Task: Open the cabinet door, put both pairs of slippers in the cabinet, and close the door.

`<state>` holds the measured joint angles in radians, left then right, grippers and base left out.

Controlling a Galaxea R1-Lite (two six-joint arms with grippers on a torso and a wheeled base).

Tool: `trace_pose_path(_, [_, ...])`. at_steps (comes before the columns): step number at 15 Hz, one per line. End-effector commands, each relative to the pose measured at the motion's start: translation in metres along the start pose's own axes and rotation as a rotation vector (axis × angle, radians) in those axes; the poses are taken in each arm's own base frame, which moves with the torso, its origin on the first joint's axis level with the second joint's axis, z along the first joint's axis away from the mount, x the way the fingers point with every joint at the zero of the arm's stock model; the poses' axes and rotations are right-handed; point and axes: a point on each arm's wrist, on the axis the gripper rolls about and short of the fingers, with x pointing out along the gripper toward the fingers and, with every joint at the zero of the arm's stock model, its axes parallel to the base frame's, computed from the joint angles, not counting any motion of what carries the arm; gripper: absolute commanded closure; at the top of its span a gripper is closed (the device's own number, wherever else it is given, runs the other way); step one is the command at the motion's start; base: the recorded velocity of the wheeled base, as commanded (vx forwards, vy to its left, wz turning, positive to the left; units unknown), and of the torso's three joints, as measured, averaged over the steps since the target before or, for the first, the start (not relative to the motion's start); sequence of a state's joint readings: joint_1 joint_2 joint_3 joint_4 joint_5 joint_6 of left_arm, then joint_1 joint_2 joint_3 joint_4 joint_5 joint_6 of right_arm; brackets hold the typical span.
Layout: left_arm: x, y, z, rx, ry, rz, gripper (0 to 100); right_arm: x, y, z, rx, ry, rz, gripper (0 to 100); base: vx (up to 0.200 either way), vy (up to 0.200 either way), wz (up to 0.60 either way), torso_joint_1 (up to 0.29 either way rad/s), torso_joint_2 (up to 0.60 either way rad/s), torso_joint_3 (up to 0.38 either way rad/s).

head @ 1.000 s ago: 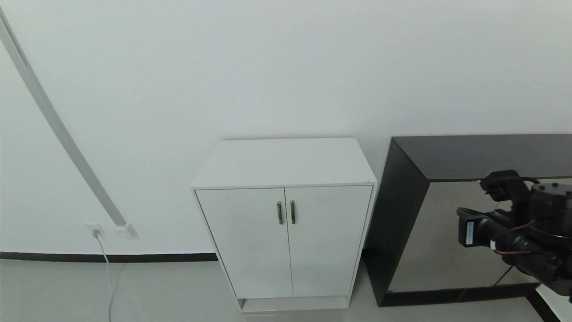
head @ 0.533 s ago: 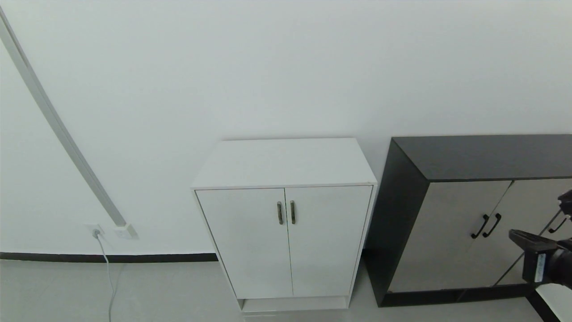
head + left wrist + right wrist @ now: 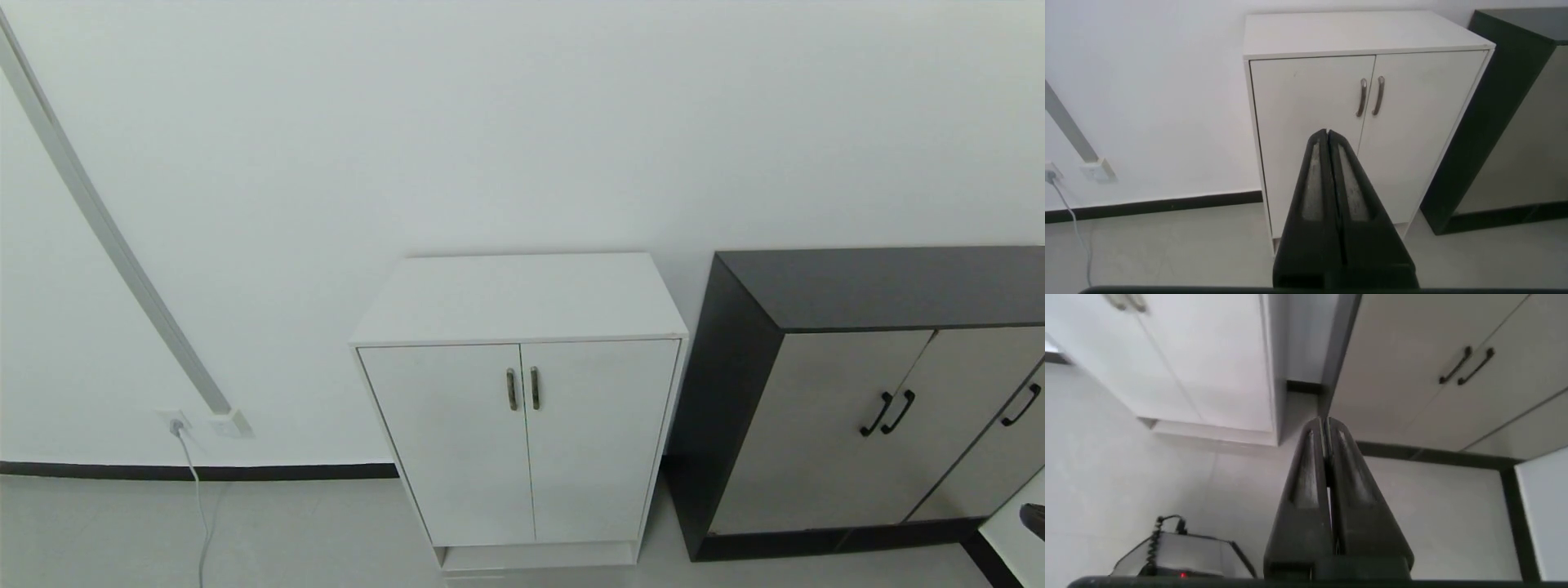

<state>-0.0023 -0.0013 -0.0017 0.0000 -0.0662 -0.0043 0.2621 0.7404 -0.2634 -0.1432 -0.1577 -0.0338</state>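
Note:
A white two-door cabinet [image 3: 520, 408] stands against the wall with both doors closed and two metal handles [image 3: 522, 388] at the centre seam. The left wrist view faces the same white cabinet [image 3: 1372, 122] from the front; my left gripper [image 3: 1328, 135] is shut and empty, some distance in front of the doors. My right gripper [image 3: 1328, 423] is also shut and empty, held in the air well in front of the cabinets, pointing toward the gap between the white cabinet [image 3: 1200, 359] and the dark one.
A dark cabinet [image 3: 865, 392] with grey doors and black handles stands right of the white one, seen too as the dark cabinet [image 3: 1429, 367]. A wall socket with a grey cable [image 3: 192, 482] and a slanted cable duct [image 3: 106, 237] are at the left. Grey floor lies in front.
My right arm, which stood in front of the dark cabinet a second ago, has moved right and almost out of the head view. The cabinet doors stay closed.

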Motion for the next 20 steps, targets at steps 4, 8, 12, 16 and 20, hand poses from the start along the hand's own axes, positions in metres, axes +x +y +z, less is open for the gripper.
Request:
trace_pose_path(4, [0.0,0.0,0.0,0.0,0.001,-0.001,100,-0.005,0.003,-0.038,0.018,0.061,0.113,100,0.0,0.0,0.0,0.0,0.0,0.0])
trace_pose_path(8, [0.0,0.0,0.0,0.0,0.001,-0.001,100,-0.008,0.005,-0.063,0.02,0.104,0.202,100,0.0,0.0,0.0,0.0,0.0,0.0])
trace_pose_path(12, [0.0,0.0,0.0,0.0,0.001,-0.001,100,-0.009,0.006,-0.077,0.021,0.153,0.204,100,0.0,0.0,0.0,0.0,0.0,0.0])
trace_pose_path(16, [0.0,0.0,0.0,0.0,0.001,-0.001,100,-0.015,0.006,-0.083,0.026,0.169,0.232,100,0.0,0.0,0.0,0.0,0.0,0.0])
trace_pose_path(20, [0.0,0.0,0.0,-0.002,0.001,0.001,100,-0.021,0.003,-0.09,0.004,0.155,0.127,100,0.0,0.0,0.0,0.0,0.0,0.0])
